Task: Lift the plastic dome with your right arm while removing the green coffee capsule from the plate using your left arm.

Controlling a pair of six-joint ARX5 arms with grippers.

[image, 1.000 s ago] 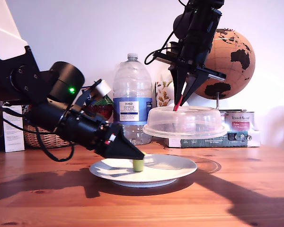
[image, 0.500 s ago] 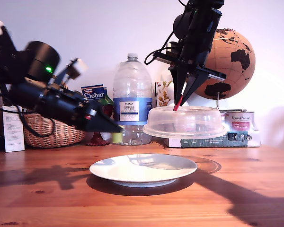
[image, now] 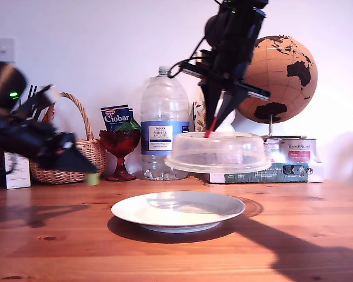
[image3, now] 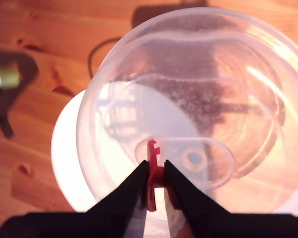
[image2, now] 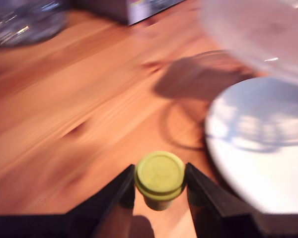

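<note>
My first gripper (image2: 160, 184) (image: 92, 176) is shut on the green coffee capsule (image2: 159, 177) (image: 92, 178), held above the table at the exterior view's left, well clear of the plate. The white plate (image: 179, 211) (image2: 260, 148) lies bare on the table. My second gripper (image3: 155, 186) (image: 215, 120) is shut on the red tab of the plastic dome (image: 219, 153) (image3: 188, 99), which hangs in the air above the plate, shifted toward the exterior view's right.
Behind the plate stand a large water bottle (image: 164, 126), a red glass goblet (image: 120, 153), a wicker basket (image: 67, 158), a stack of boxes (image: 282, 164) and a cork globe (image: 279, 76).
My first gripper has carried the capsule off the plate and away toward the exterior view's left. The dome and second gripper have drifted slightly toward that same side.
</note>
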